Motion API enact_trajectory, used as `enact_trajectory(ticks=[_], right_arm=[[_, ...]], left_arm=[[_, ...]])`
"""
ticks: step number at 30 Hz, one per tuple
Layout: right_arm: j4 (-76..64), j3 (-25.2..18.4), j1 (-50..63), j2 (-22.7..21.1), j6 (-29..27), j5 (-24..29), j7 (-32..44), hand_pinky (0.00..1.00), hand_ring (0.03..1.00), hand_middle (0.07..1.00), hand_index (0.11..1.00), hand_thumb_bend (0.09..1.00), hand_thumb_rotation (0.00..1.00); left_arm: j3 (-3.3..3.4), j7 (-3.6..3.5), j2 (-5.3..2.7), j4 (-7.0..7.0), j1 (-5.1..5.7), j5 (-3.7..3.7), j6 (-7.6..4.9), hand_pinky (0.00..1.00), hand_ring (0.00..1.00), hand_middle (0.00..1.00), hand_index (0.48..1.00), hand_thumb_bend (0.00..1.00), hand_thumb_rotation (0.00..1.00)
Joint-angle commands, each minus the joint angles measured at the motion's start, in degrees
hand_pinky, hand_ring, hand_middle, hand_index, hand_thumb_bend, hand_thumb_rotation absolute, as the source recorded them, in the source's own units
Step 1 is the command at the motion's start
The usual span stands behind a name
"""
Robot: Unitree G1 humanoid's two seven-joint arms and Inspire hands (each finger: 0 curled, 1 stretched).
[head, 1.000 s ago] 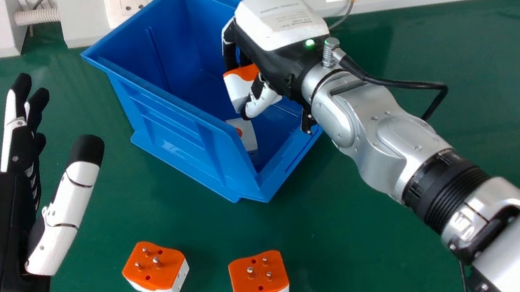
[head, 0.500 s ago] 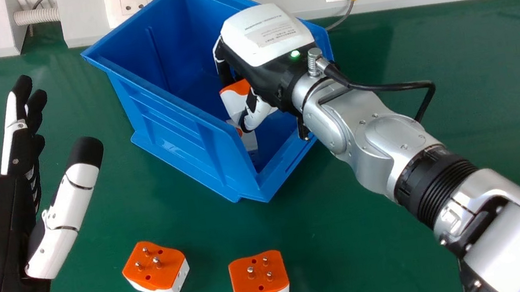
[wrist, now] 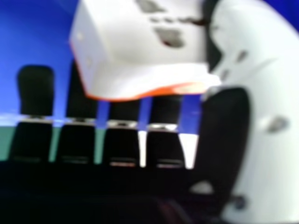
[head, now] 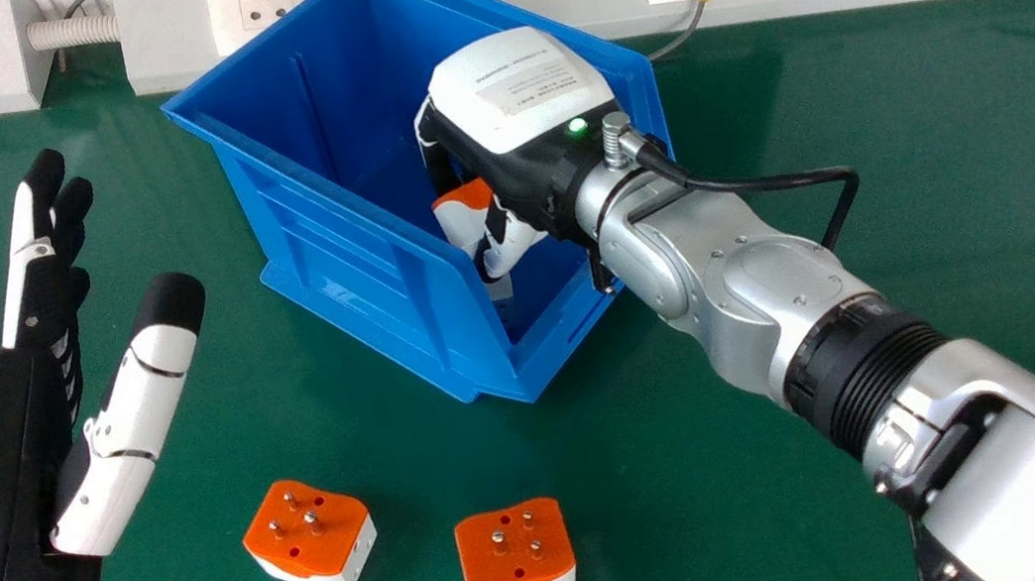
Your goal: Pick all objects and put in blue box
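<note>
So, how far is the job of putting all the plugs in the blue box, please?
Partly done. A white object already lies in the blue box, too hidden to identify. The right robot hand holds one plug inside the box, not yet released. Two are left on the table: the left plug and the right plug.
</note>
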Motion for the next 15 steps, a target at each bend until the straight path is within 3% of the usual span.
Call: enact_trajectory(ticks=[1, 8, 15], right_arm=[[0.1, 0.5, -1.4, 0.1, 0.3, -0.4, -0.8, 0.34, 0.44, 0.488, 0.509, 0.499, 0.0], [1.0, 0.9, -1.3, 0.2, 0.9, -0.2, -2.4, 0.35, 0.445, 0.5, 0.5, 0.499, 0.0], [1.8, 0.6, -1.0, 0.2, 0.2, 0.6, -3.1, 0.35, 0.45, 0.521, 0.497, 0.498, 0.0]], left_arm=[[-0.01, 0.16, -0.1, -1.53, 0.3, -0.05, -0.65, 0.99, 1.0, 0.99, 1.0, 0.57, 0.84], [0.04, 0.41, -0.21, -1.32, 0.19, 0.09, -0.77, 0.98, 1.0, 0.99, 1.0, 0.59, 0.84], [-0.01, 0.51, -0.31, -1.96, 0.26, 0.17, -0.08, 0.97, 1.0, 0.99, 1.0, 0.6, 0.84]])
